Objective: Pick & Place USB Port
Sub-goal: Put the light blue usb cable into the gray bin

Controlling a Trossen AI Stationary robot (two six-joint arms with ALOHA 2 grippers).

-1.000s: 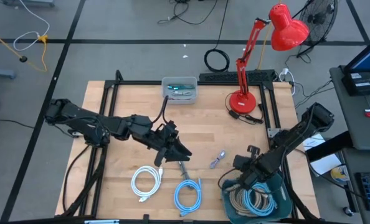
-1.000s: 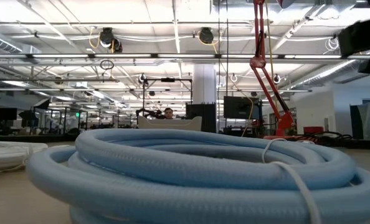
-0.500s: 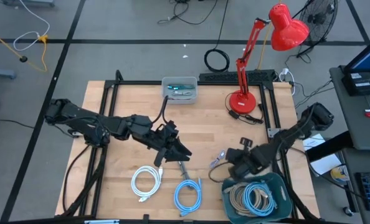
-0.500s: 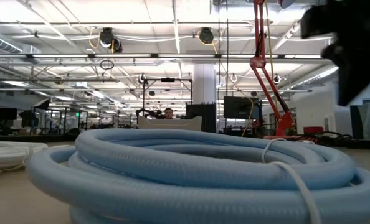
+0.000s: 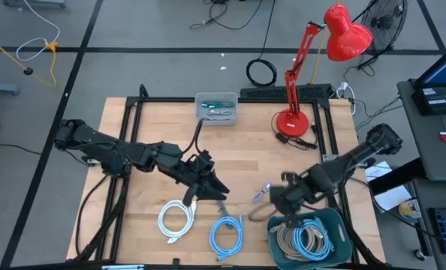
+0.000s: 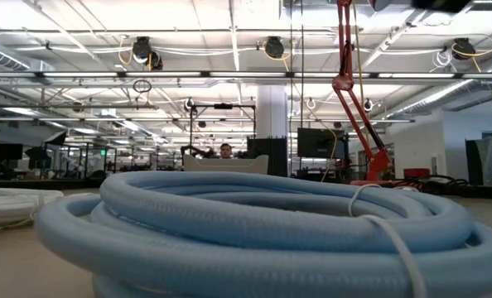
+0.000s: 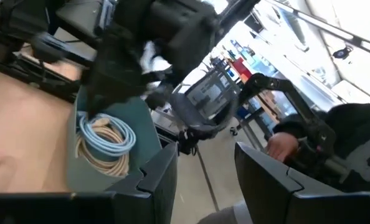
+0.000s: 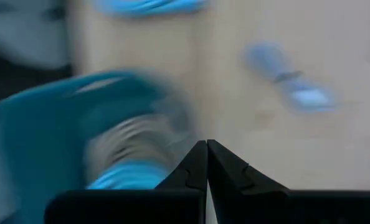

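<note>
The USB port piece, small and silvery (image 5: 263, 187), lies flat on the wooden table between the two arms; the right wrist view shows it blurred (image 8: 291, 84). My right gripper (image 5: 269, 202) hangs shut above the table between this piece and the teal bin (image 5: 336, 225), its fingers (image 8: 207, 152) pointing steeply down with nothing in them. My left gripper (image 5: 215, 187) is held level over the table's middle, open (image 7: 203, 171), nothing between its fingers.
The teal bin holds coiled beige and blue cables (image 5: 302, 240). A blue cable coil (image 5: 225, 232) and a white one (image 5: 176, 220) lie near the front edge. A grey tray (image 5: 217, 107) and a red lamp (image 5: 292, 120) stand at the back. A person (image 7: 334, 143) sits beyond the table.
My right gripper has risen out of the teal bin and swung toward the table's left, toward the silvery USB piece, staying shut and tipping as it went. The cables stay in the bin.
</note>
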